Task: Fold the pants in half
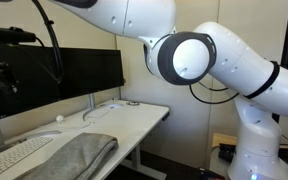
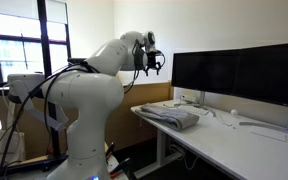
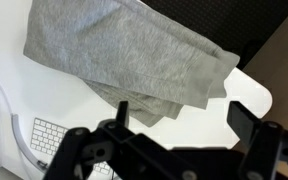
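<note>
The grey-taupe pants [image 3: 124, 55] lie on the white desk [image 3: 246, 92] in a folded, layered heap near its end. They also show in both exterior views [image 1: 72, 155] [image 2: 172, 116]. My gripper [image 3: 184, 115] hangs in the air above the pants and the desk's edge, apart from the fabric. Its two dark fingers are spread wide with nothing between them. In an exterior view the gripper [image 2: 149, 62] is well above the desk. It shows dimly at the left edge of the exterior view that shows the arm's elbow.
A white keyboard [image 3: 46, 140] [image 1: 14, 158] lies right beside the pants. Dark monitors [image 1: 69, 70] [image 2: 234, 70] stand along the back of the desk. Cables and small items [image 1: 114, 106] lie further along. The robot's base [image 2: 79, 130] stands at the desk's end.
</note>
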`<state>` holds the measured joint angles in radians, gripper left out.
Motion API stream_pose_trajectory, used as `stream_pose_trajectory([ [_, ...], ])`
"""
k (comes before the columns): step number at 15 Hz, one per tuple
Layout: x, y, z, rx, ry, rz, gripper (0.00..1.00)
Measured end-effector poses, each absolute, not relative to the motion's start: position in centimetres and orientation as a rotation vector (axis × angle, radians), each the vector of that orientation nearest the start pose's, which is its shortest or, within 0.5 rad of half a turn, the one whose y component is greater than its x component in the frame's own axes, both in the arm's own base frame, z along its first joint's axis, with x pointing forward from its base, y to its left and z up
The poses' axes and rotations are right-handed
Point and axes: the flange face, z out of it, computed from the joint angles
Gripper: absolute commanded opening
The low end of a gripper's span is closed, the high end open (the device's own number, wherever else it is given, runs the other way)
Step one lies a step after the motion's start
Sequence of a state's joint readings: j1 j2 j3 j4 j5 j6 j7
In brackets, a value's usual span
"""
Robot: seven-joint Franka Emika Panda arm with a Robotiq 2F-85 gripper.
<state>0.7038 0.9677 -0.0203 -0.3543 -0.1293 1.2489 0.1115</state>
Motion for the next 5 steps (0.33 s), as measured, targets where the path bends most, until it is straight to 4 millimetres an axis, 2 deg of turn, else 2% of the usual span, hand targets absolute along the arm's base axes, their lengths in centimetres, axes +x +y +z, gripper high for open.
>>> stream_pose_trajectory([
  [5,57.60,46.17,50.93,-3.171,-0.889,0.018,1.00],
])
